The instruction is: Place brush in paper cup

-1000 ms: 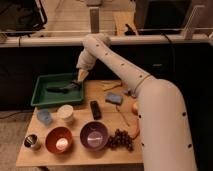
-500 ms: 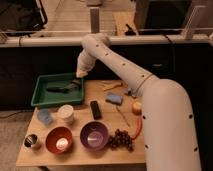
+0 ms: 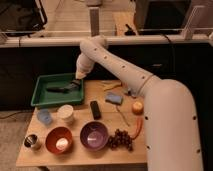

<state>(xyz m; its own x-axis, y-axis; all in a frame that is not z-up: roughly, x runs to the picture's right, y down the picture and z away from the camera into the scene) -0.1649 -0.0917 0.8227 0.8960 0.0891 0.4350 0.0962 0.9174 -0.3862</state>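
The dark brush [image 3: 61, 88] lies flat in the green tray [image 3: 42, 96] at the back left of the table. My gripper [image 3: 76, 84] hangs from the white arm, above the tray at the brush's right end. The cream-white paper cup [image 3: 65, 113] stands upright on the table just in front of the tray, apart from the gripper.
A light-blue cup [image 3: 44, 116] stands left of the paper cup and a metal cup [image 3: 32, 141] at the front left. An orange bowl [image 3: 59, 139], a purple bowl [image 3: 94, 135], a black bar [image 3: 94, 109], grapes [image 3: 120, 139], an orange fruit [image 3: 137, 107] and a blue sponge [image 3: 114, 98] lie around.
My gripper has moved a little sideways, still above the tray's right edge. The brush and cups have not moved.
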